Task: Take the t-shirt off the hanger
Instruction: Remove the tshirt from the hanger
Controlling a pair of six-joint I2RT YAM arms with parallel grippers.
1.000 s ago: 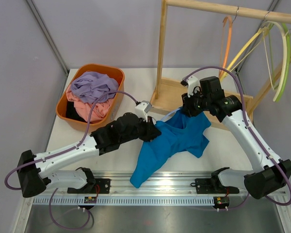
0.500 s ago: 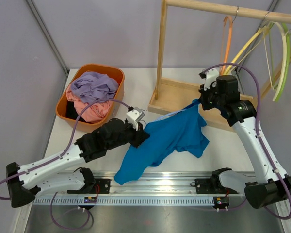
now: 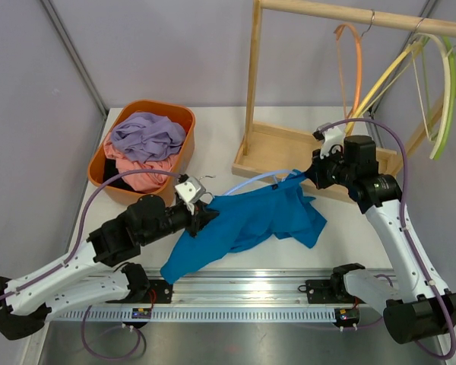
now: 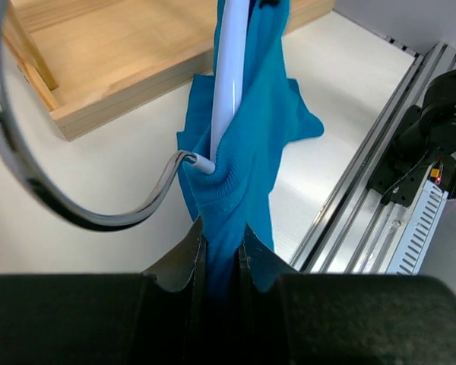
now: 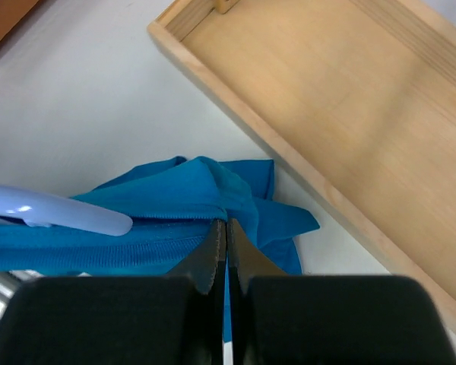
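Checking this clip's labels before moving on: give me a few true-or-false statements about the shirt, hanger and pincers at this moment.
1. The left pincer grips the blue t-shirt. True.
2. The right pincer is wide open. False: it is shut on the t-shirt.
3. The light blue hanger lies fully clear of the t-shirt. False: part of it runs inside the fabric.
4. The orange basket holds clothes. True.
5. The wooden rack carries no hangers. False: an orange hanger hangs there, among others.
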